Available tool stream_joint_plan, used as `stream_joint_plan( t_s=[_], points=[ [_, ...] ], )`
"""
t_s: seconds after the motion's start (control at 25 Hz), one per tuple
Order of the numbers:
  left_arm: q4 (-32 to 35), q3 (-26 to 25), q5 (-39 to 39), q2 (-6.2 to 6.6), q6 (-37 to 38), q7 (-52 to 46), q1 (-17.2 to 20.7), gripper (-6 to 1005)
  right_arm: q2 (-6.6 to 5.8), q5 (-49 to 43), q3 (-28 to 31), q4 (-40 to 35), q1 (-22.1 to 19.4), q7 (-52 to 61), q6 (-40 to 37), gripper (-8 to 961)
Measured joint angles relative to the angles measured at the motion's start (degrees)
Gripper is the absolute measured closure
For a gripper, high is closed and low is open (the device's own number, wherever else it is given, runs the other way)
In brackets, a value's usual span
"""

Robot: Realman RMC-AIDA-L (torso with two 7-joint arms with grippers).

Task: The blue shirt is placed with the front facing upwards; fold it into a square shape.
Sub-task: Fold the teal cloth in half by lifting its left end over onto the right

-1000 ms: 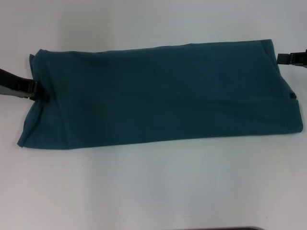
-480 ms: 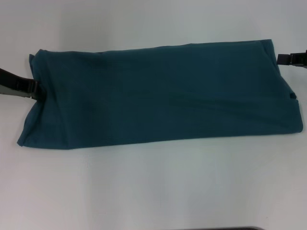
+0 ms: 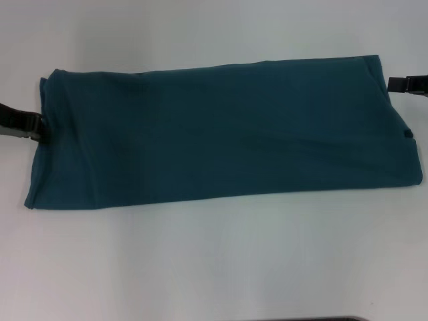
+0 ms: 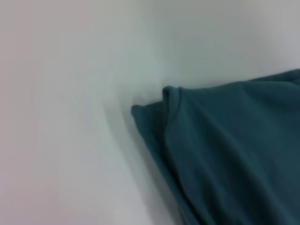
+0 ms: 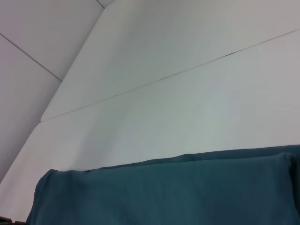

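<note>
We see one blue shirt (image 3: 221, 134) lying folded into a long band across the white table (image 3: 214, 267), plain side up. Two grippers flank it: the left gripper (image 3: 37, 126) touches its left edge, the right gripper (image 3: 396, 83) sits just beside its right end; the left one is shut, but we cannot tell the right one's jaw state.

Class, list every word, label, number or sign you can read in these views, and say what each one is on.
None can be read. The shirt lies folded into a long band showing plain teal cloth, with no print in any view. A small dark spot near its right end is too small to make out. The table bears no writing.
</note>
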Motion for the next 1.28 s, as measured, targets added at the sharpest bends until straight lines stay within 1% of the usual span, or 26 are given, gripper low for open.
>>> stream_joint_plan(
  t_s=[0.4,0.68,1.28],
  points=[
    [-1.59,-0.14,0.1,0.79,0.78,-0.2,0.6,984,0.12,0.07,-0.15,0.0,0.35,0.0,0.09,942],
    [-1.66,-0.16,0.17,1.98,1.03,-0.52,0.71,984,0.16,0.07,-0.14,0.0,0.56,0.0,0.08,942],
    [-1.34,-2.21,0.21,5.25,0.99,-0.78,2.39,983,0.41,0.15,-0.27,-0.37,1.25,0.09,0.01,942]
  ],
)
